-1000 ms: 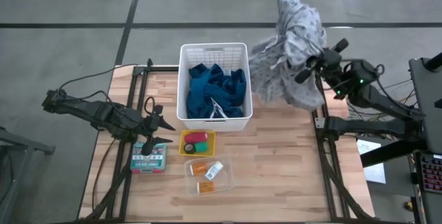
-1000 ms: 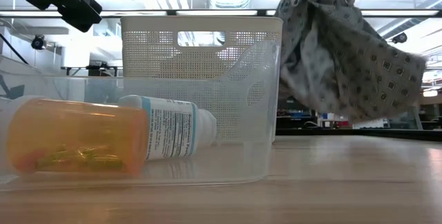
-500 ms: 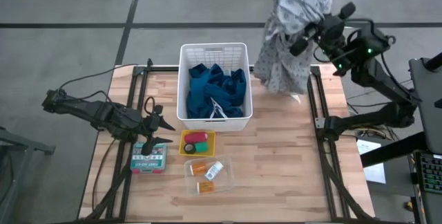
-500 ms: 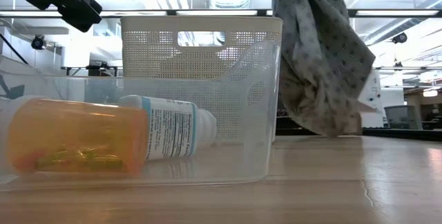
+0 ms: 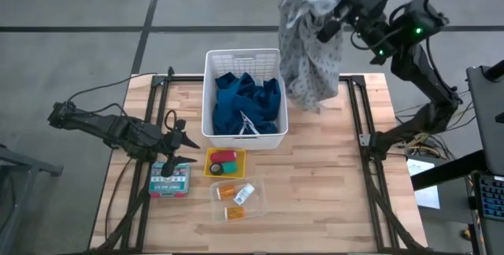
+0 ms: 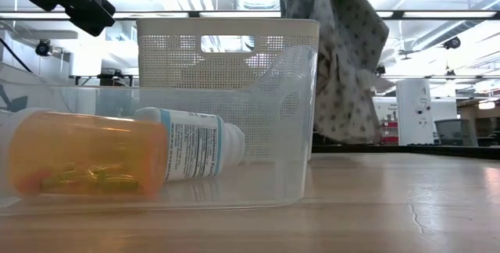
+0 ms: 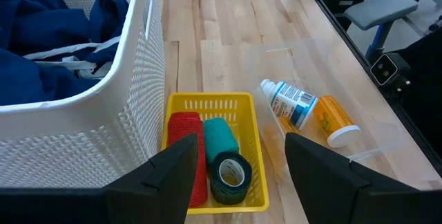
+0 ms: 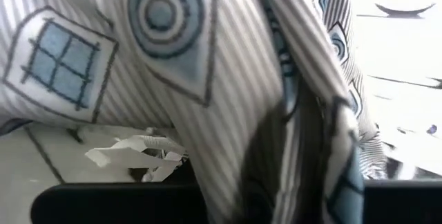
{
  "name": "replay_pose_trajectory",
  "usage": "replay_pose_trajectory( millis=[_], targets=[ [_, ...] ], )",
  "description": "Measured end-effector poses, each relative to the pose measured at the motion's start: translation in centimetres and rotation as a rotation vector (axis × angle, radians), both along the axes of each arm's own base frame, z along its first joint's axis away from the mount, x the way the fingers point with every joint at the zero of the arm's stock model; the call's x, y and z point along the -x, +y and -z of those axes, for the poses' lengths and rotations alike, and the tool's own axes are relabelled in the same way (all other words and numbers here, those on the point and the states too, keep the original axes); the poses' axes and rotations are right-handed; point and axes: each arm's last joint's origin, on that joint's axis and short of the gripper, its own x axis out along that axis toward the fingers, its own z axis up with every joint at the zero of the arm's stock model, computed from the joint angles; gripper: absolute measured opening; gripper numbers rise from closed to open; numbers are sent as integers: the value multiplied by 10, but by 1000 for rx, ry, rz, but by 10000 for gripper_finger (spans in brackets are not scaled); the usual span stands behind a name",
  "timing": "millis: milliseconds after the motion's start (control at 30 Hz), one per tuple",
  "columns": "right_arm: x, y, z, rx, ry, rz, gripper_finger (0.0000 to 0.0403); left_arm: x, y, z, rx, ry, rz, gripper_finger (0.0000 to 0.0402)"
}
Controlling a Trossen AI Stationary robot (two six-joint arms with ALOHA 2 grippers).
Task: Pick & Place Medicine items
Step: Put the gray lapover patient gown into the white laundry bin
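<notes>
A grey concrete floor [image 5: 79,3] with dark seams surrounds the wooden table [image 5: 315,176]. Bright ceiling light strips [image 6: 437,11] run overhead; at three o'clock stands what may be a white cabinet [image 6: 412,112].

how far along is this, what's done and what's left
Done: the blue cloth lies in the white basket; medicine items sit in the yellow tray and clear bin. In hand: the right gripper holds the grey patterned cloth beside the basket. Left: dropping it in. The left gripper waits, open.
</notes>
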Motion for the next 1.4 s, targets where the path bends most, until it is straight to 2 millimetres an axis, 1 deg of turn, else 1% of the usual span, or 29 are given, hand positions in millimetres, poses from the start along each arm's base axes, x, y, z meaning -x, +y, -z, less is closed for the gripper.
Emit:
replay_pose_trajectory(
  millis=[67,267,433,600,733,833,967,1267,1400],
  targets=[
    [-4,0,-6,14,2,-48,31,0,0,0,0,0,0,226],
    [-25,1,-9,-23,22,-357,31,0,0,0,0,0,0,226],
    [-43,-5,-2,-83,58,-381,31,0,0,0,0,0,0,226],
    [-69,-14,17,-139,148,-395,31,0,0,0,0,0,0,226],
    [-92,-19,35,-202,202,-488,31,0,0,0,0,0,0,226],
    [-108,-24,51,-278,257,-505,31,0,0,0,0,0,0,226],
    [-126,-32,81,-407,405,-470,31,0,0,0,0,0,0,226],
    [-152,-46,150,-660,771,-390,31,0,0,0,0,0,0,226],
    [-164,-55,180,-741,897,-343,31,0,0,0,0,0,0,226]
  ],
)
